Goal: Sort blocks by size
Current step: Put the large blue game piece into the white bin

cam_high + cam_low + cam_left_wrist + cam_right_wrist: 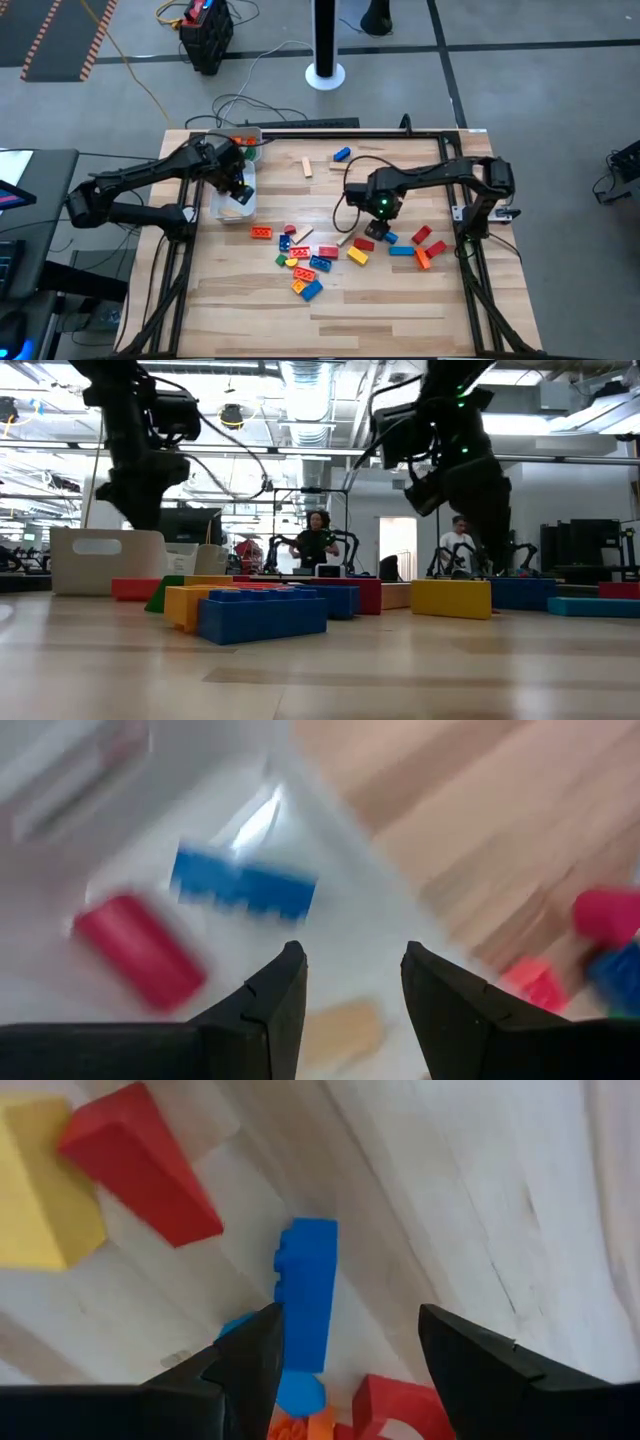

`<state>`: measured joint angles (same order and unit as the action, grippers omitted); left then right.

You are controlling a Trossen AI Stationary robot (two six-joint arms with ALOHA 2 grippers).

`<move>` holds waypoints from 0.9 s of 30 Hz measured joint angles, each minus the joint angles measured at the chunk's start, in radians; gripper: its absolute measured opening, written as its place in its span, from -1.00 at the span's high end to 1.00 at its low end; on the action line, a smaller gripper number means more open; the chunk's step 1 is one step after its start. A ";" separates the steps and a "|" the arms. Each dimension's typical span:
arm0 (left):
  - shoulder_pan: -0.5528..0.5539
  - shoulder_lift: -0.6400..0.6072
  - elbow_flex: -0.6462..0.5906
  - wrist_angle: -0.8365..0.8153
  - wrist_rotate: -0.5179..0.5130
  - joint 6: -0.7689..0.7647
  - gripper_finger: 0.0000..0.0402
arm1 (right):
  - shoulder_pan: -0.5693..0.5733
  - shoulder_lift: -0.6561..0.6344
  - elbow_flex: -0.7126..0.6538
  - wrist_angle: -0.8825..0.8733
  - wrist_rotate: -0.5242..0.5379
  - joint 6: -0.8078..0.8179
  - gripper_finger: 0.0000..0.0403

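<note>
The blocks lie scattered on the wooden table, most in a pile [305, 260] at the middle and a smaller group [420, 245] to the right. My left gripper [237, 187] hangs open over a white tray [228, 208]; inside the tray lie a blue brick [243, 882], a red one [140, 952] and a tan one [340, 1025]. My right gripper [383, 212] hangs open above the table, its fingers [250, 1355] pointing down over a blue bar [305, 1295] beside a red brick [140, 1165] and a yellow brick [40, 1190]. Neither gripper holds anything.
A second white tray [245, 135] stands at the table's far left corner. Two tan bars [307, 167] and a blue brick [342, 154] lie alone toward the far edge. The nearest quarter of the table [340, 320] is bare wood.
</note>
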<state>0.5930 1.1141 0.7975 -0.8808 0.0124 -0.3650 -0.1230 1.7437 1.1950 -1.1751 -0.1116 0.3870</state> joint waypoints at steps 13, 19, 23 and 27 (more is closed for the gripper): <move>0.001 0.000 0.000 0.280 -0.046 -0.409 0.23 | 0.028 -0.362 -0.253 0.167 0.051 0.031 -0.29; 0.001 0.000 0.000 0.270 -0.041 -0.548 0.23 | 0.075 -0.407 -0.270 0.188 0.120 0.050 -0.29; 0.001 0.000 0.000 0.322 0.073 -0.581 0.23 | 0.101 -0.408 -0.270 0.232 0.139 0.023 -0.29; -0.026 -0.015 0.000 0.630 0.165 -0.531 0.23 | 0.110 -0.389 -0.274 0.301 0.140 0.000 -0.29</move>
<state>0.5666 1.0990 0.7971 -0.2505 0.1778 -0.8960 -0.0128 1.3552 0.9209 -0.8741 0.0280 0.3870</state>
